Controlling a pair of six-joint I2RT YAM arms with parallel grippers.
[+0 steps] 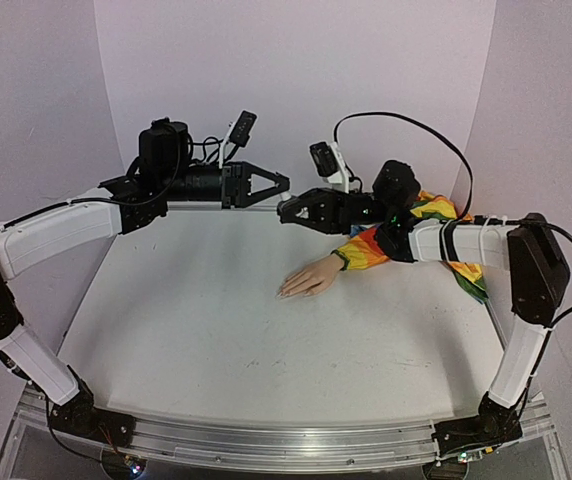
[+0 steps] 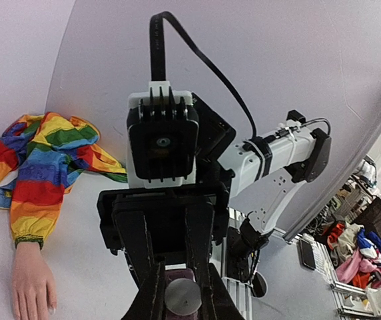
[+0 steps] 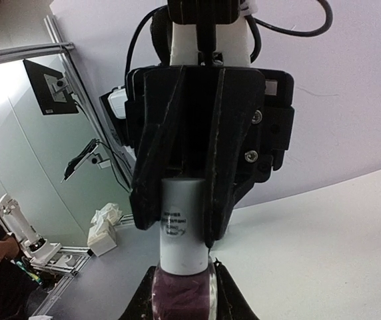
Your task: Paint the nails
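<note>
While the nails (image 1: 284,292) of the smooth peach mannequin hand (image 1: 309,278) lie on the matte white counter (image 1: 216,340), below the right end effector (image 1: 282,210) on its near side, you are at the opening of the polish, I judge. That end effector is clamped on the dark purple glass bottle (image 3: 179,298). Facing it, the left end effector (image 1: 286,184) is closed on the white cylindrical cap (image 3: 180,227). The next move calls for a twist, then a straight pull.

nails (image 1: 284,292): too small to tell | mannequin hand (image 2: 30,285): cut by bottom edge | bottle (image 3: 179,295): base cropped
</note>
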